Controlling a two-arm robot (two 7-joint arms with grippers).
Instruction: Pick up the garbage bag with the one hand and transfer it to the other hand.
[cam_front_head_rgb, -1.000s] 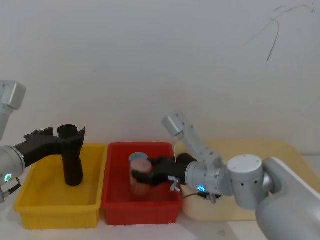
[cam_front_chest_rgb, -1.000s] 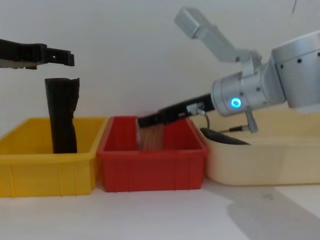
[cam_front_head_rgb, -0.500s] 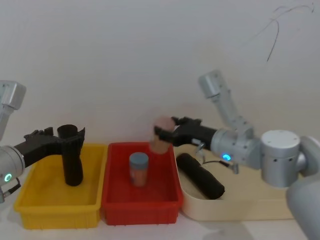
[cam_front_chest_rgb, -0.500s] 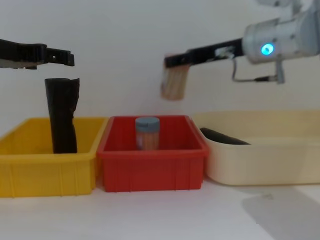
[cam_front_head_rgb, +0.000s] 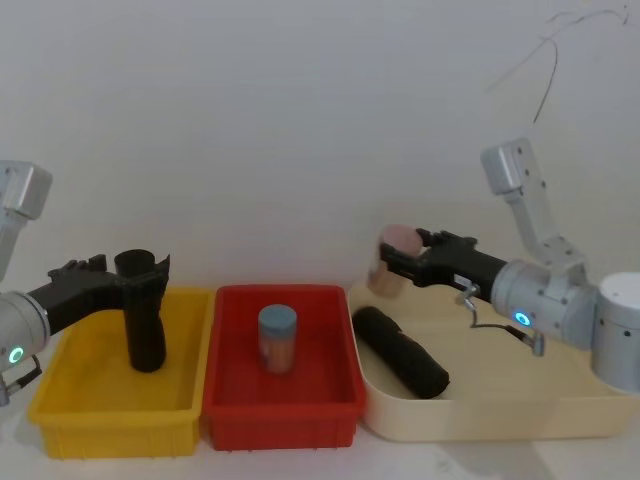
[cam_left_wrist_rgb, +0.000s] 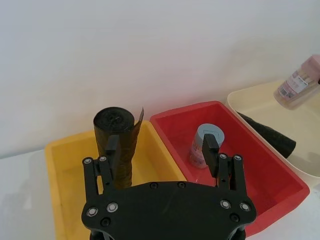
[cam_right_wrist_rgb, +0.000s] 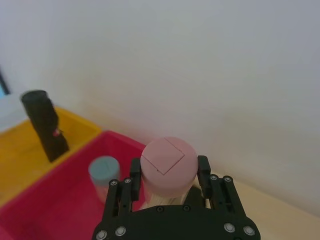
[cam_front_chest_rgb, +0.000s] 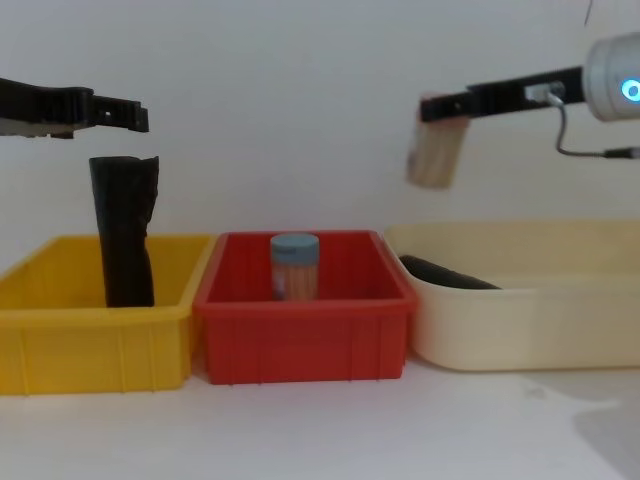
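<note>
your right gripper (cam_front_head_rgb: 392, 262) clamps a pink-capped bottle (cam_front_head_rgb: 390, 262) above the cream tray (cam_front_head_rgb: 500, 420); your left gripper (cam_left_wrist_rgb: 160, 146) hovers spread wide over the upright black roll (cam_front_head_rgb: 143, 320).

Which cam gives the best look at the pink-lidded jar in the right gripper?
Right wrist view: the pink-lidded jar is close, lid fully visible, right gripper clamped on both sides. Head view: small, above the cream tray. Chest view: side-on, tilted. Left wrist view: at the frame edge.

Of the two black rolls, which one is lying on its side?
The black roll in the cream tray lies on its side; the other roll stands upright in the yellow bin.
</note>
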